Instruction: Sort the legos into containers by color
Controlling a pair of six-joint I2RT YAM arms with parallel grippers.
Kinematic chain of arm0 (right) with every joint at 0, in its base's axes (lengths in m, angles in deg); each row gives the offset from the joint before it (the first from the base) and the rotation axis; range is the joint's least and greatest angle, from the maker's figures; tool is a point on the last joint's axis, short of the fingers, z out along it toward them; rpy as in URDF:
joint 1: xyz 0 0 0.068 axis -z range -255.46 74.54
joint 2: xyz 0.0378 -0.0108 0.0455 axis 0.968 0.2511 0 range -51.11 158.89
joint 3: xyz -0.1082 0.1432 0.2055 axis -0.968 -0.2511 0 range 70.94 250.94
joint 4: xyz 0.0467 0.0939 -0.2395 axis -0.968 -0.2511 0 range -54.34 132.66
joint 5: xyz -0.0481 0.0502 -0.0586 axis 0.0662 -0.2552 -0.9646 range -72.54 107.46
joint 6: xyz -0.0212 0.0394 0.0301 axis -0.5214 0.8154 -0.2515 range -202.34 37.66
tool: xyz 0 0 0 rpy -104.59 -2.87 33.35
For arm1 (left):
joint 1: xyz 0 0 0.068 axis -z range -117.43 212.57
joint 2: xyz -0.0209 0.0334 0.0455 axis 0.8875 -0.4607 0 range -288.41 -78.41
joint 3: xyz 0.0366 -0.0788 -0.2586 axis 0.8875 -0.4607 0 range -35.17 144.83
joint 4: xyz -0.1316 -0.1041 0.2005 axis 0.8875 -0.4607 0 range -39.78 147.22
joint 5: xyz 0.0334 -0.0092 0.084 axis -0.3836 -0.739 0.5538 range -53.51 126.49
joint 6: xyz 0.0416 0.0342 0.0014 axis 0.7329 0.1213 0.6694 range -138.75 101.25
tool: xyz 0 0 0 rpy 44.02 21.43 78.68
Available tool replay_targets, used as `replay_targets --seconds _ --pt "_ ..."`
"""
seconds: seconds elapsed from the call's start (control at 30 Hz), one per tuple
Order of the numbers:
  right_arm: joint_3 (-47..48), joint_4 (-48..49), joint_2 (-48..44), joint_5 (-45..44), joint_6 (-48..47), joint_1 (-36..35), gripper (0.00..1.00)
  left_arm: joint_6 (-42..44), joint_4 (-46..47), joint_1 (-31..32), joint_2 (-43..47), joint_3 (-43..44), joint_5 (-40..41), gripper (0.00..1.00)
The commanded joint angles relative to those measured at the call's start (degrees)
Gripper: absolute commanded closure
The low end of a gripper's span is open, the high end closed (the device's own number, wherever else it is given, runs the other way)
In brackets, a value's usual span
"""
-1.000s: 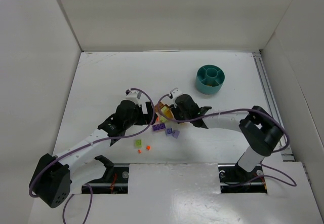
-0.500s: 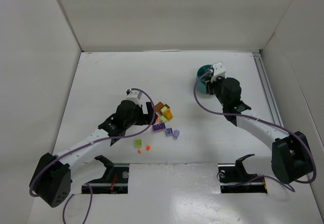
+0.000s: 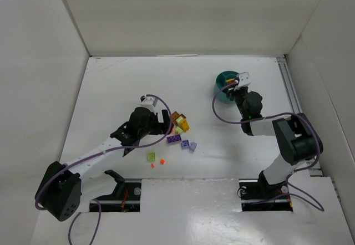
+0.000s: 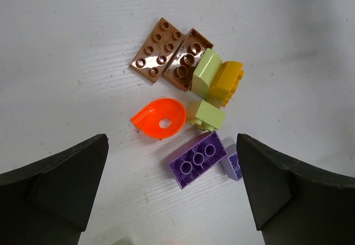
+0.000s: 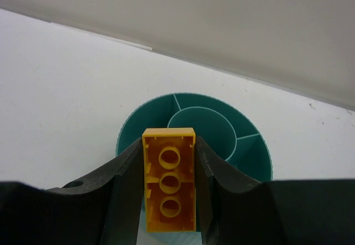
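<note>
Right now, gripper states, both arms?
Left gripper: open, empty.
Right gripper: shut on yellow-orange lego, at the teal dish.

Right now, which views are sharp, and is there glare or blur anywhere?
Top external: even light, faint shadows, legos tiny. Left wrist: legos sharp, no glare; left fingers dark. Right wrist: yellow-orange brick and teal dish sharp; right fingers nearly black.

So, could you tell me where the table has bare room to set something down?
Bare: the stretch between the lego pile and the teal dish, and the far-left corner by the back wall. Crowded: the pile beside the left claw.
</note>
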Motion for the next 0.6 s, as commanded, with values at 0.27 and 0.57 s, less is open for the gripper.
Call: replay_targets --seconds 0.27,0.57 --pt "-0.2 25.3 8.1 7.0 3.3 3.7 0.62 2.1 3.8 0.3 0.1 2.6 0.0 0.0" --pt "-1.4 31.8 11.4 8.6 4.4 4.8 0.45 2.6 4.4 0.3 -0.4 2.6 0.0 0.0"
